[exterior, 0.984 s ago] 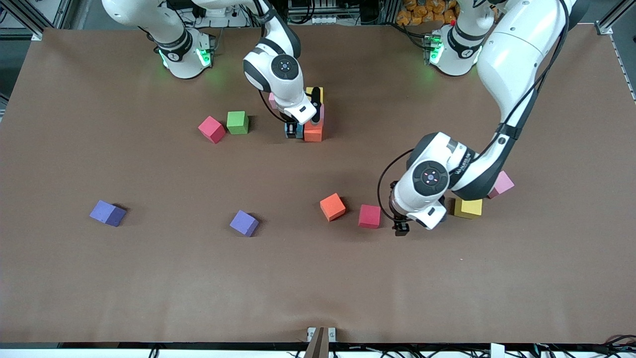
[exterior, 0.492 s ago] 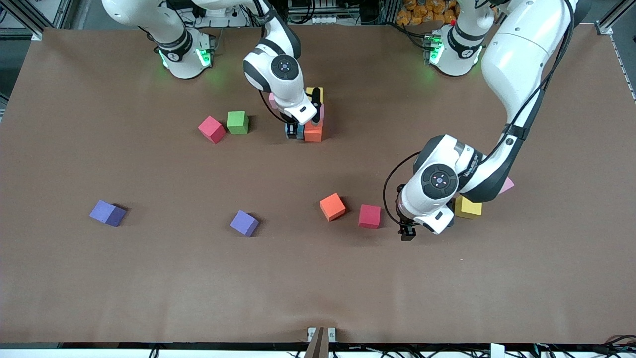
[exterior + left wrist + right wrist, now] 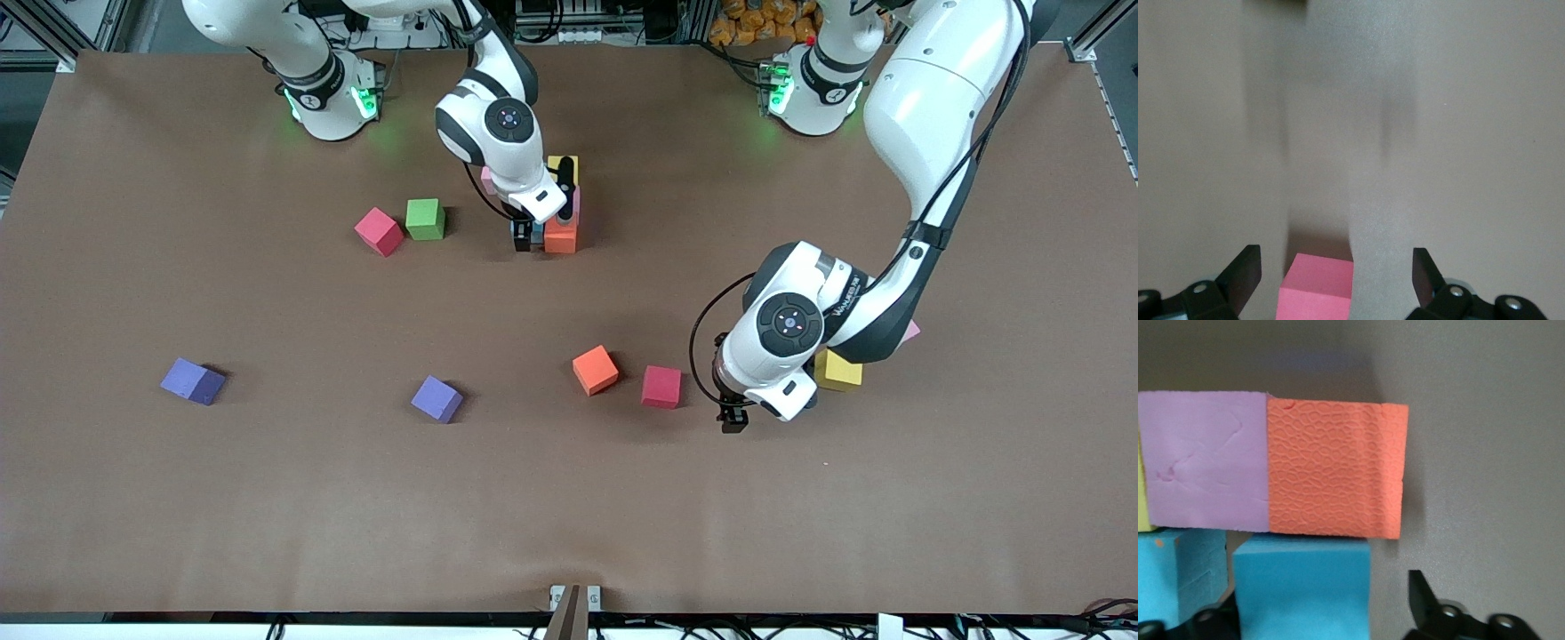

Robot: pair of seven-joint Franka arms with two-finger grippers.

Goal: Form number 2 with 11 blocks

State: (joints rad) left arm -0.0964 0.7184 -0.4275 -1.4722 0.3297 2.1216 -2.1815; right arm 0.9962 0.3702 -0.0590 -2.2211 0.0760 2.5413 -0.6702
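My right gripper point(image 3: 531, 238) point(image 3: 1321, 607) stands open around a cyan cube point(image 3: 1301, 587), with a gap on one side. That cube sits against an orange cube point(image 3: 560, 236) point(image 3: 1337, 470) in a small cluster with a lilac-pink cube point(image 3: 1205, 463), a second cyan cube point(image 3: 1181, 570) and a yellow cube point(image 3: 563, 164). My left gripper point(image 3: 732, 420) point(image 3: 1336, 260) hangs open over the table beside a red cube point(image 3: 661, 387). A pinkish-red cube point(image 3: 1317, 290) shows low between its fingers, untouched.
Loose on the table lie an orange cube point(image 3: 595, 370), a yellow cube point(image 3: 837, 372), a pink cube point(image 3: 910, 331) mostly under the left arm, two purple cubes point(image 3: 193, 380) point(image 3: 436, 398), another red cube point(image 3: 379, 231) and a green cube point(image 3: 425, 219).
The right gripper's fingers have let go of the cyan cube at the cluster. The left arm has drifted a little away from the red cube, toward its own end of the table.
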